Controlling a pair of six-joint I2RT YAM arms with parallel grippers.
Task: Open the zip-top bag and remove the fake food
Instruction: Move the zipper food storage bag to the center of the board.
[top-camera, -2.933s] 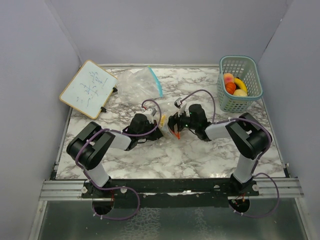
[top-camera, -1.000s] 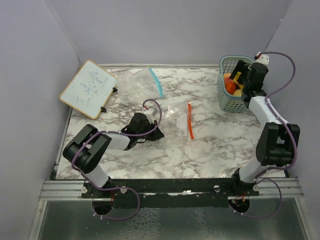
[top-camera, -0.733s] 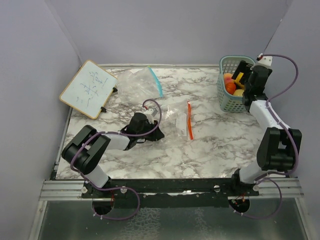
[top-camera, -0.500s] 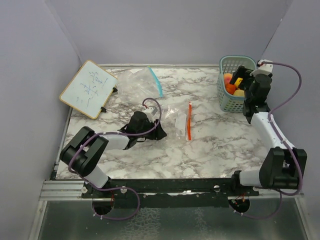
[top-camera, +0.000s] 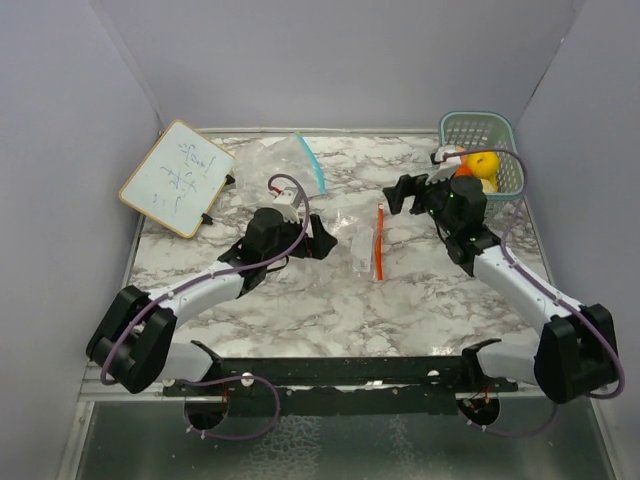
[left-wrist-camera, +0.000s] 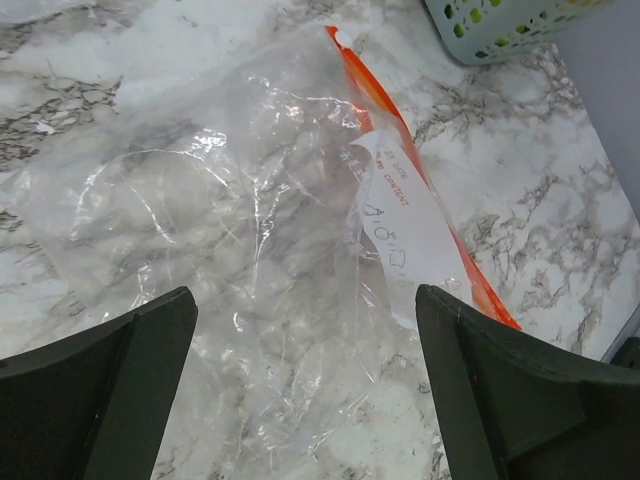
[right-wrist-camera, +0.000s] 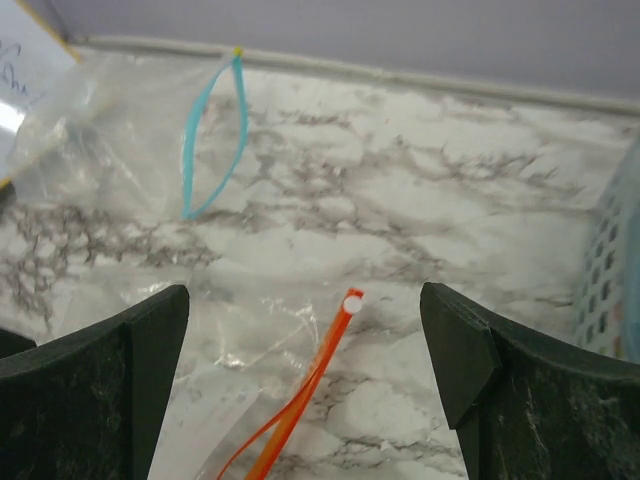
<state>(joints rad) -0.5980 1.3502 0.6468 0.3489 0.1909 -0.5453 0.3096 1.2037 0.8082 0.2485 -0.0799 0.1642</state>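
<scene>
The clear zip-top bag (top-camera: 358, 240) with an orange zip strip (left-wrist-camera: 420, 180) and a white label (left-wrist-camera: 400, 225) lies flat and limp on the marble table; I see nothing inside it. My left gripper (top-camera: 323, 240) (left-wrist-camera: 305, 400) hovers open just left of it, holding nothing. My right gripper (top-camera: 398, 195) (right-wrist-camera: 305, 385) stands open above the zip's far end (right-wrist-camera: 345, 305), also holding nothing. The fake food (top-camera: 482, 163), yellow and orange pieces, sits in the teal basket (top-camera: 500, 130) at the back right, partly hidden by my right arm.
A second clear bag with a blue zip (top-camera: 280, 165) (right-wrist-camera: 210, 130) lies at the back left of centre. A small whiteboard (top-camera: 178, 178) leans at the far left. The basket's mesh wall (right-wrist-camera: 615, 270) is close on my right gripper's right. Grey walls enclose the table.
My left gripper has opened, let go of the bag and risen a little. My right arm has swung from over the basket back to the bag's zip end.
</scene>
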